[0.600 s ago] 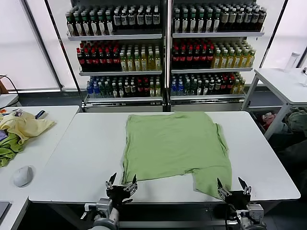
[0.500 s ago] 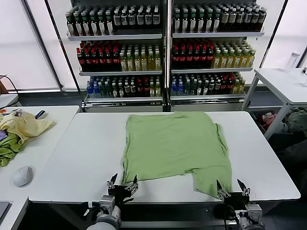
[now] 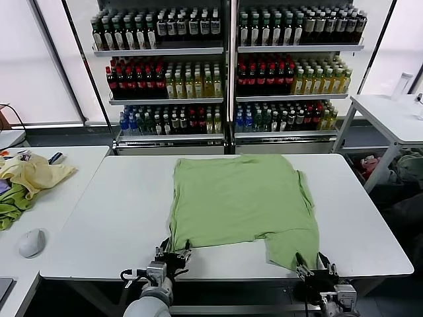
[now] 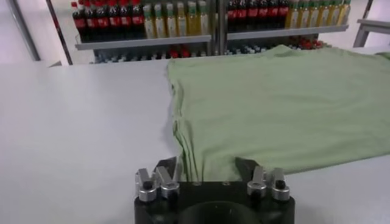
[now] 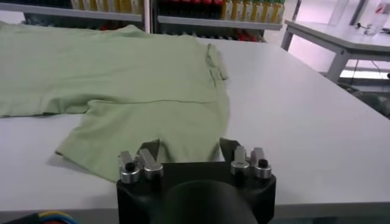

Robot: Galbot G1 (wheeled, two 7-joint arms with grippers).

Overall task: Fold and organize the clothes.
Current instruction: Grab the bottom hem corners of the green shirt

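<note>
The light green shirt (image 3: 238,198) lies spread flat on the white table (image 3: 99,211), its plain side up and one sleeve flap (image 3: 291,247) reaching toward the front edge. My left gripper (image 3: 173,253) sits at the front edge by the shirt's near left corner, open, with the hem (image 4: 201,164) lying between its fingers. In the left wrist view the left gripper (image 4: 207,165) faces the shirt (image 4: 274,103). My right gripper (image 3: 314,264) is open at the sleeve flap's tip. In the right wrist view the right gripper (image 5: 190,146) straddles that edge of the shirt (image 5: 122,73).
A pale yellow garment (image 3: 33,173), a darker green cloth (image 3: 10,211) and a mouse (image 3: 31,242) lie on the side table at left. Bottle shelves (image 3: 228,66) stand behind the table. Another white table (image 3: 390,112) stands at the right.
Both grippers have sunk lower and edged in toward the shirt's near edge. The left one shifted slightly to the right. The shirt has not moved.
</note>
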